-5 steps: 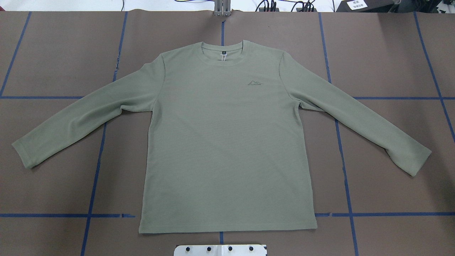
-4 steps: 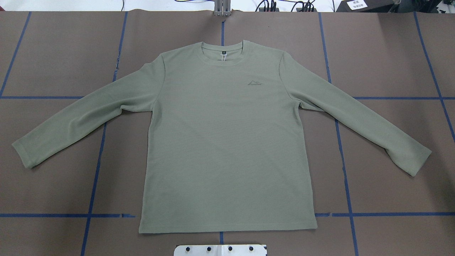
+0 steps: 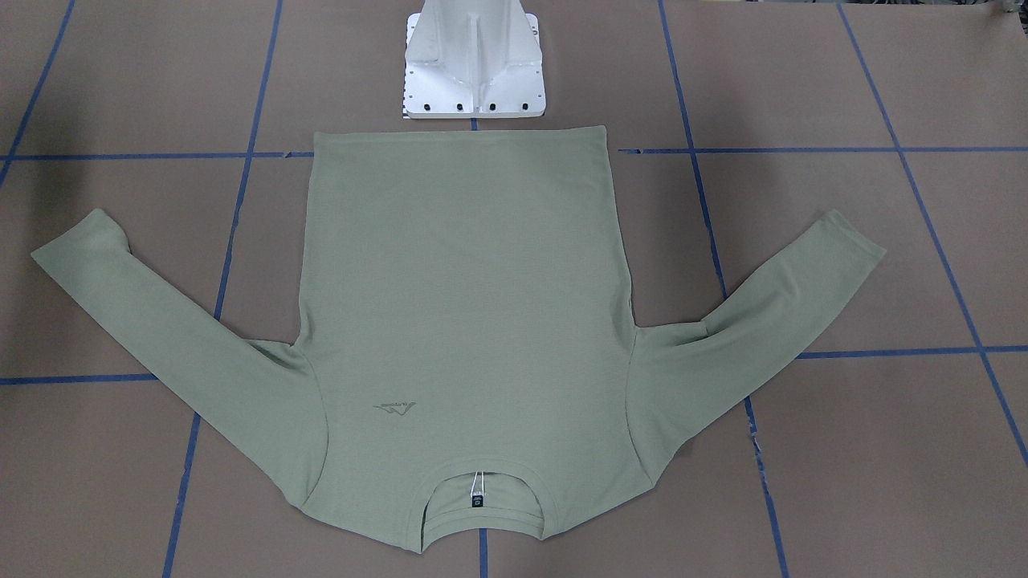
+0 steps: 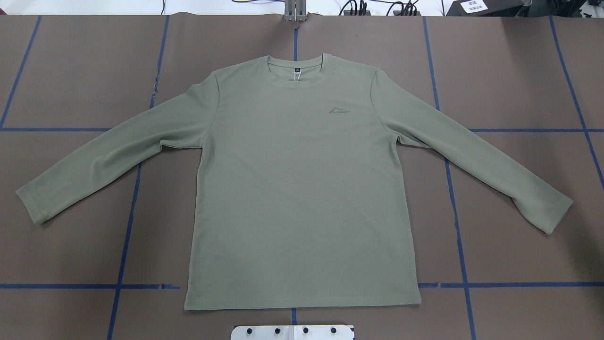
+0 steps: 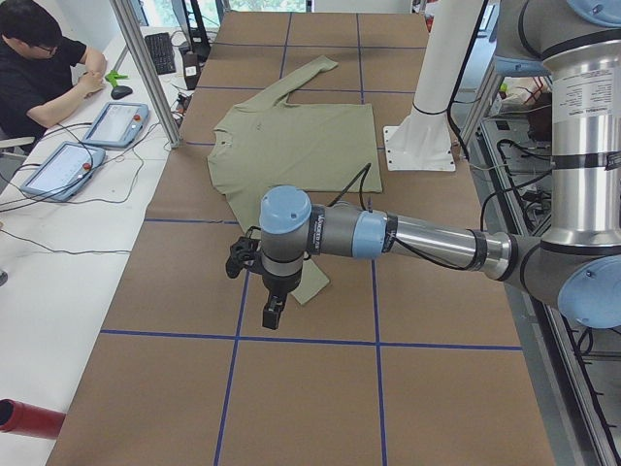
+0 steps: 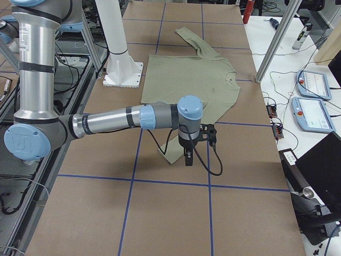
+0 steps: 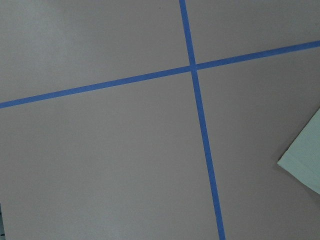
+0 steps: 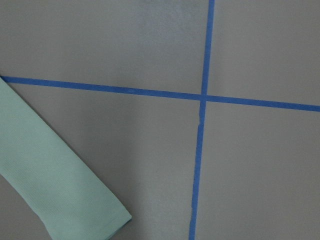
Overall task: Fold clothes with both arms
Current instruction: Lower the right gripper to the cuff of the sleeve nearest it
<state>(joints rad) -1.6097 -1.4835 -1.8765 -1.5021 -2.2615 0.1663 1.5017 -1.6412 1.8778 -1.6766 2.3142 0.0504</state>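
The shirt [image 4: 302,189] is a pale sage-green knit with a fine ribbed texture, a round banded neck, long sleeves and stitched cuffs. A small tonal mountain-shaped logo [image 4: 339,111] sits on the chest. A small black label [image 4: 297,69] sits inside the back of the neck. The shirt lies flat and front-up on the worktop [image 4: 519,71], which is covered in matt brown paper. Blue tape lines [image 4: 453,189] divide the paper into rectangles. Both sleeves angle outward from the body panel, with shallow creases at each armpit. The straight hem lies just in front of the white metal pedestal [image 3: 474,72].

The shirt lies between the two grippers, with one cuff near each.

The left arm [image 5: 417,238] reaches out nearly level over the worktop. Its wrist is turned down, so the left gripper [image 5: 273,316] points at the paper from above. The left cuff [image 7: 305,160] lies below and just beside this gripper, with a tape crossing on the other side.

The right arm [image 6: 106,122] holds the mirrored pose, forearm level and wrist down. The right gripper [image 6: 187,158] hangs above the paper, and the right cuff [image 8: 55,185] lies below and just to one side of it.

Neither gripper touches the shirt. Both grippers are fully open.
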